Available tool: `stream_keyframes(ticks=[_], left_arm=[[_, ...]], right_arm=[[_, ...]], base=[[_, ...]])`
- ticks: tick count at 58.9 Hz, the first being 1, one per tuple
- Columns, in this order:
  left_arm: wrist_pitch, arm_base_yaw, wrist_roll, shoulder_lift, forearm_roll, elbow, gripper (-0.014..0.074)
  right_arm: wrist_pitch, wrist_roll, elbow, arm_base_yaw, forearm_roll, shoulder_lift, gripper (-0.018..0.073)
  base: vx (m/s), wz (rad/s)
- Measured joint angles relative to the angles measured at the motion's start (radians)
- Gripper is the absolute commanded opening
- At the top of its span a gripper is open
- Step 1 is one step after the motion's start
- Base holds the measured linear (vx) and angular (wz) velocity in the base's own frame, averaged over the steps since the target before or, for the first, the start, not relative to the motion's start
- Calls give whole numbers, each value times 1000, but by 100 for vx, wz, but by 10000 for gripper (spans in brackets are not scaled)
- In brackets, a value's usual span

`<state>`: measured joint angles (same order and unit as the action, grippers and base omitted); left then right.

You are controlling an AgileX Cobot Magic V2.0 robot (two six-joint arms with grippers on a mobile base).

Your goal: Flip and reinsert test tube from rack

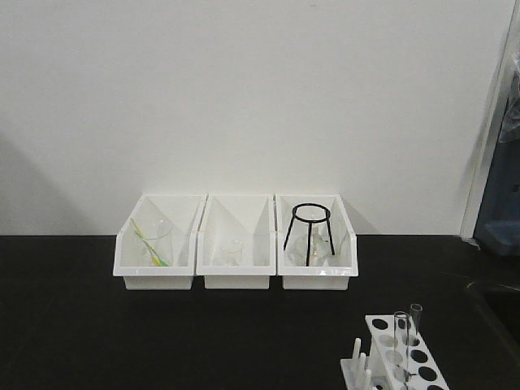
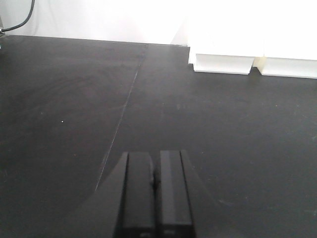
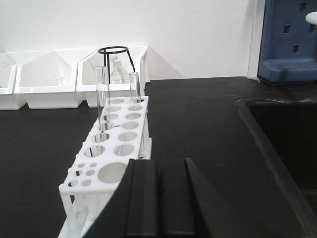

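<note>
Three white bins (image 1: 236, 276) sat in a row at the far side of the black table (image 1: 73, 325). Left one had a beaker (image 1: 153, 242) with something yellow-green in it, middle one a small glass (image 1: 231, 253), right one a black wire stand (image 1: 309, 233) over more glassware. Two tubes stood upright in the rack (image 3: 110, 158) at the near right: one tube (image 3: 101, 99) closer, a second (image 3: 133, 89) farther back. Right gripper (image 3: 159, 198) had its fingers pressed together, empty, just near of the rack, with both tubes beyond it. Left gripper (image 2: 155, 198) was also closed on nothing, over bare tabletop well left. A sink (image 3: 287, 144) edge ran right of the rack; plenty of open table on the left.
</note>
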<state>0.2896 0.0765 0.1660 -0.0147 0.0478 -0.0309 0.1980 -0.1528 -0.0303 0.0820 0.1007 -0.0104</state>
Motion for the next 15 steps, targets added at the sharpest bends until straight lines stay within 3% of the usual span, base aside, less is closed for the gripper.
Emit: stream_keyframes(ticks=[15], left_arm=[[0,0,0,0,0,0,-6]], right_arm=[[0,0,0,0,0,0,-12]], base=[[0,0]])
